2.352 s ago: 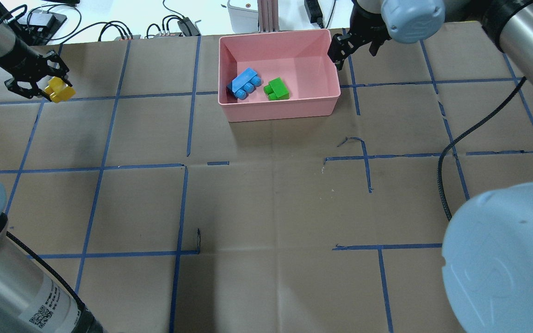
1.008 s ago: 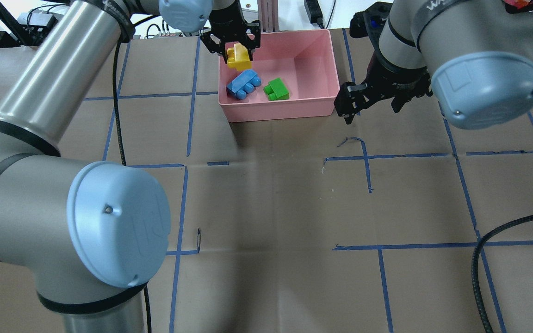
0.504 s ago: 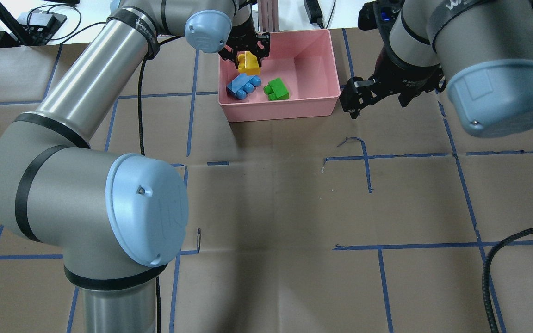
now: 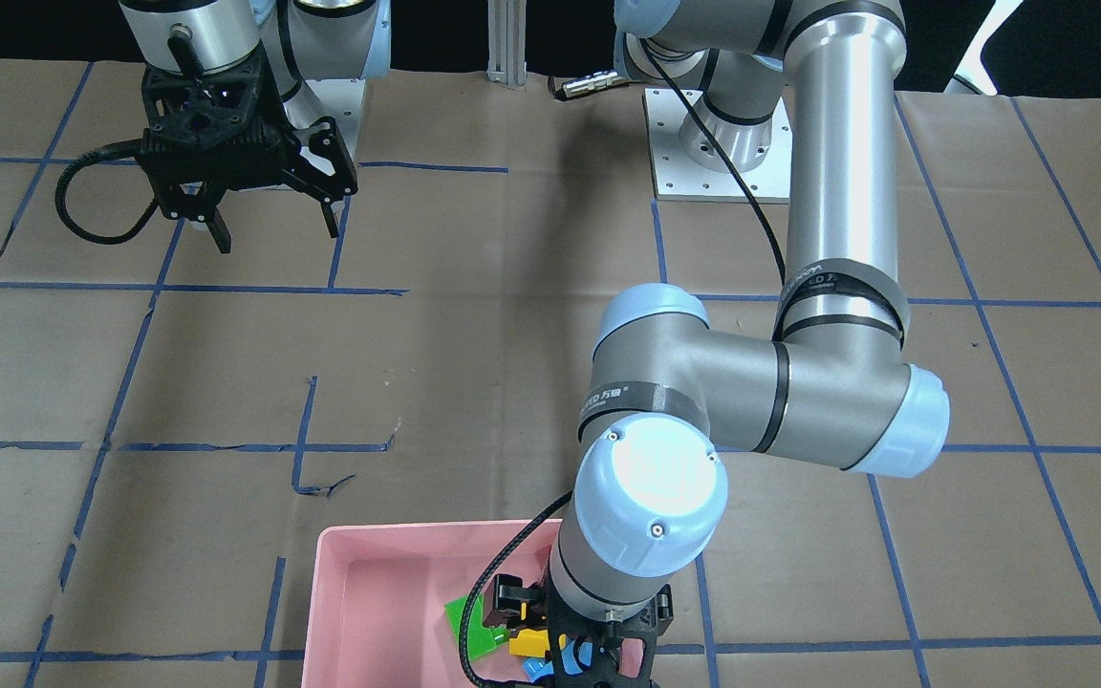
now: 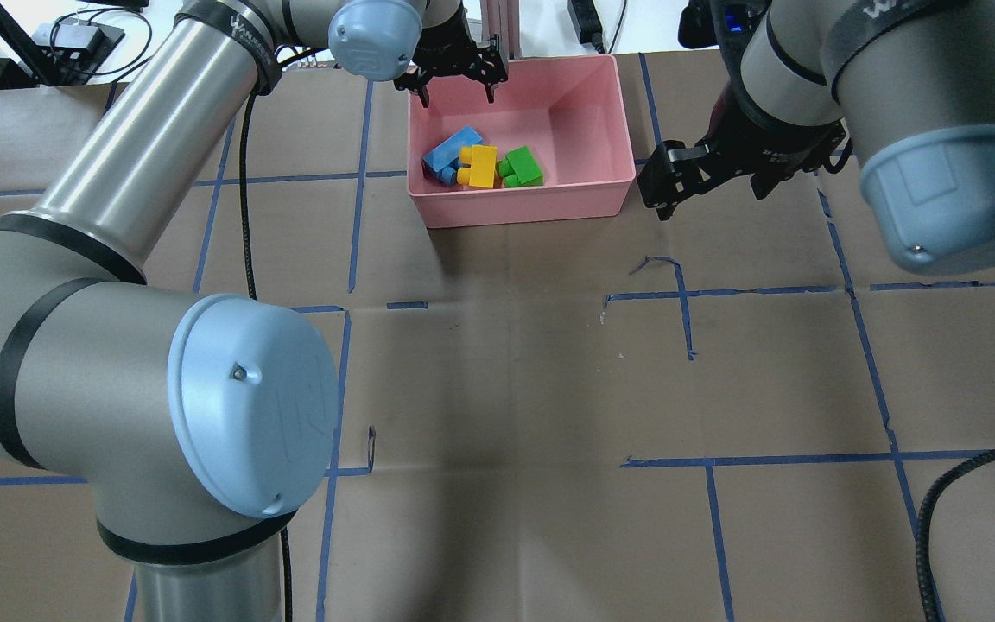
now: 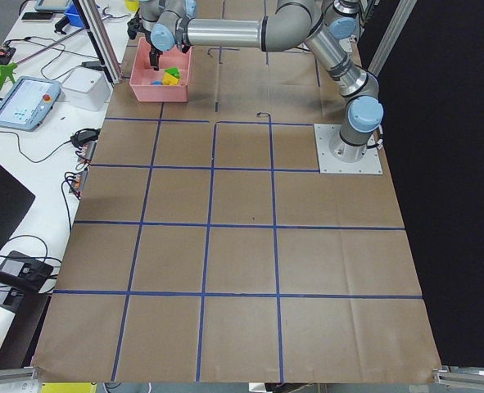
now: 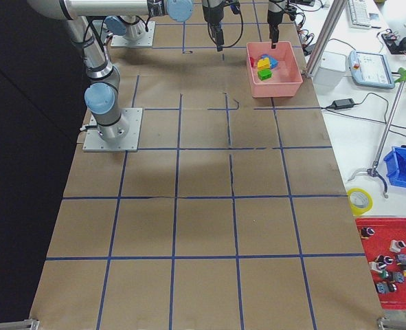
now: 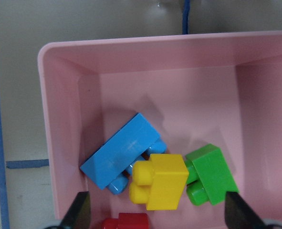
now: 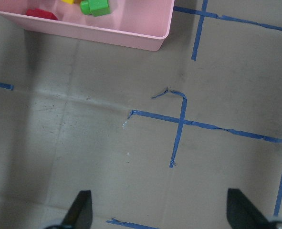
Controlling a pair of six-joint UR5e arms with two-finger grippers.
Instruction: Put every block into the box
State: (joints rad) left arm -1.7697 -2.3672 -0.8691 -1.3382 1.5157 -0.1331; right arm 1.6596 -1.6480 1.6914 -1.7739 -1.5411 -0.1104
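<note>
Just beneath the left claw lies the yellow block.

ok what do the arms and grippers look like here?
The left arm and right arm are silver-grey tubes with pale blue joint caps and white-lettered black bands. Each carries an external black cable. The left gripper and right gripper are black, skeletal, two-finger.

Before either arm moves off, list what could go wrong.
The left gripper hangs open over the inside of the box; a low retreat could clip the rim and shift the box. The right gripper, open, hangs outside the box off its right side; swinging across might knock it.
</note>
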